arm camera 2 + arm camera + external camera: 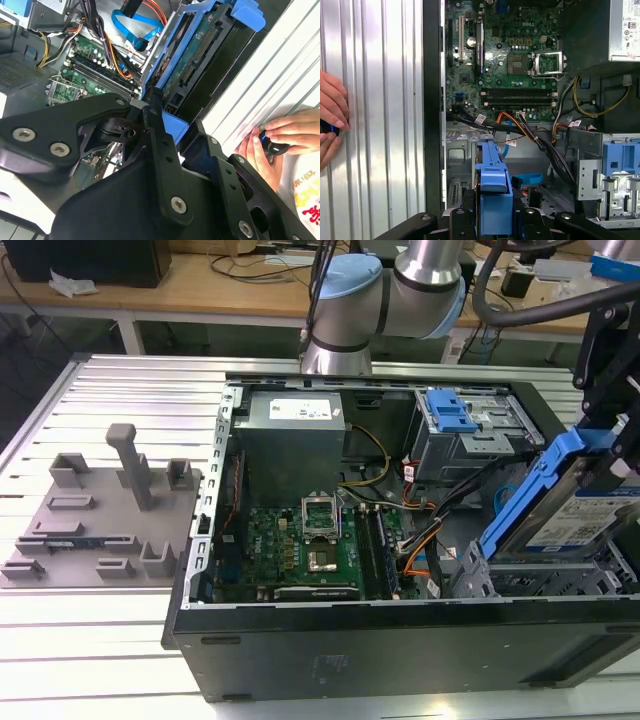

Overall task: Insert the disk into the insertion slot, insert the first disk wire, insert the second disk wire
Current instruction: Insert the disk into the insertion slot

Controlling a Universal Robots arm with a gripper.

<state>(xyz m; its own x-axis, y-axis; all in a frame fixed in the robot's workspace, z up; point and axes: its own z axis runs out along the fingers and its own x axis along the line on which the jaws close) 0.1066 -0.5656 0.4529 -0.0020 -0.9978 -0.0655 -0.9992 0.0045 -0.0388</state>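
The disk (575,525) is a silver drive with a white-and-blue label in a bright blue carrier (545,475). It stands tilted at the exterior view's right, its lower end down in the insertion slot (520,578), a grey perforated cage, and its upper end raised. My gripper (597,445) is shut on the carrier's raised end. In the first wrist view the blue carrier (493,185) runs between my black fingers (465,217) over the cage (458,192). In the second wrist view the disk's green underside (200,50) shows beyond the gripper (172,126).
A taller grey bay with a blue latch (452,418) stands behind the cage. Orange, black and blue cables (527,178) lie loose beside the motherboard (300,540). A hand (330,122) rests on the ribbed table beside the case. A grey fixture plate (95,510) lies at the exterior view's left.
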